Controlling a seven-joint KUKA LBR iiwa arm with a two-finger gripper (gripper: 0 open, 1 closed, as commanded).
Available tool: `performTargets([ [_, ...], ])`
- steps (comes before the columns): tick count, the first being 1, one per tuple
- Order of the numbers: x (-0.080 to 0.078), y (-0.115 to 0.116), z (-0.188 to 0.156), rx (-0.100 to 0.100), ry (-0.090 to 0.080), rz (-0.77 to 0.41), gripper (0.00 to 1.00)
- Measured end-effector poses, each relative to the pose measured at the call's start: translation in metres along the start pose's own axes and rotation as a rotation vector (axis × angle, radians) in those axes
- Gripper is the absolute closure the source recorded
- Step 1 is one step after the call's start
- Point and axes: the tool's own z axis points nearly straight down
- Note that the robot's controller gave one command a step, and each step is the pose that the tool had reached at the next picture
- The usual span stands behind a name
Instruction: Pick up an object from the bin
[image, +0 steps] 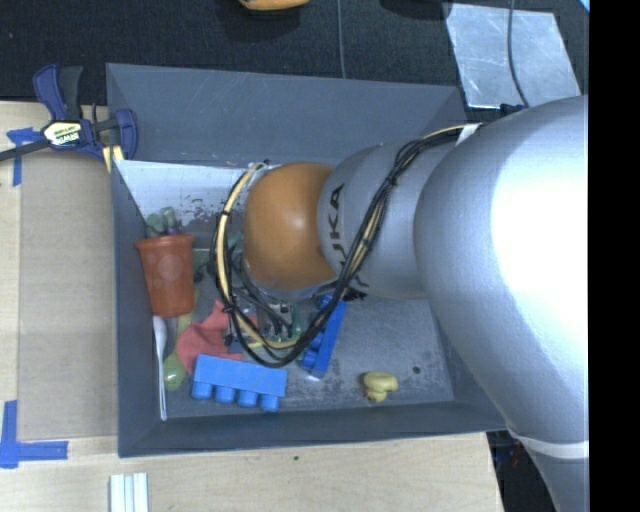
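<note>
My gripper (265, 312) is low in the bin's left half, its dark body showing just below the arm's orange cover. It hangs over a red-pink soft thing (208, 332). Just in front of it a blue studded brick (238, 382) lies flat. A second blue brick (325, 342) leans at its right side. An orange-brown cup (167, 272) lies to its left by the bin's left wall.
A small yellow lump (379, 385) sits alone near the front wall at the right. A green piece (174, 371) and a white stick (160, 368) lie along the left wall, with more greenish bits (165, 218) behind the cup. The arm covers the bin's right and back.
</note>
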Motion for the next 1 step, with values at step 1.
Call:
performTargets([
  [1,-0.005,0.0043,-0.0665,0.001,0.002,-0.004,1.0],
])
